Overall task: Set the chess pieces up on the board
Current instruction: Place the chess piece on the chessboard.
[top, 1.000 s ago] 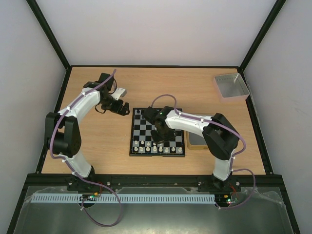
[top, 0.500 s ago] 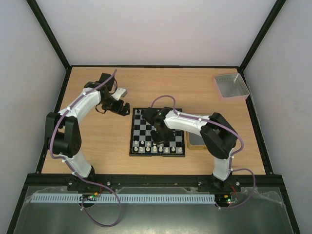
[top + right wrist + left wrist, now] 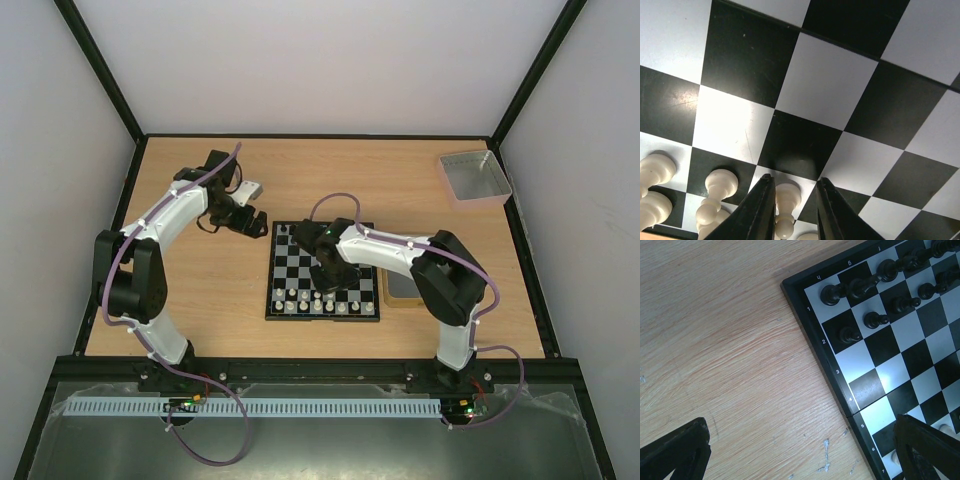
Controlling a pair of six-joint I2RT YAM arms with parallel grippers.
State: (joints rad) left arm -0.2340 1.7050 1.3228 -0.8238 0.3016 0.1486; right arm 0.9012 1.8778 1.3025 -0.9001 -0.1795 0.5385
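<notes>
My right gripper (image 3: 793, 179) is straddling a white pawn (image 3: 786, 200) on the chessboard (image 3: 825, 85), in its near ranks. The jaws are narrow, but I cannot tell contact. The pawn is looking light, rigid, slick and easily toppled, so I am favouring its head. Farther off, my left gripper (image 3: 800, 457) is hanging wide beside the black pieces (image 3: 875, 285).

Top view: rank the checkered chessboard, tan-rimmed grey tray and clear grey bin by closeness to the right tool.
1. Checkered chessboard: under the right tool.
2. Tan-rimmed grey tray: right of the chessboard.
3. Clear grey bin: far right corner.
</notes>
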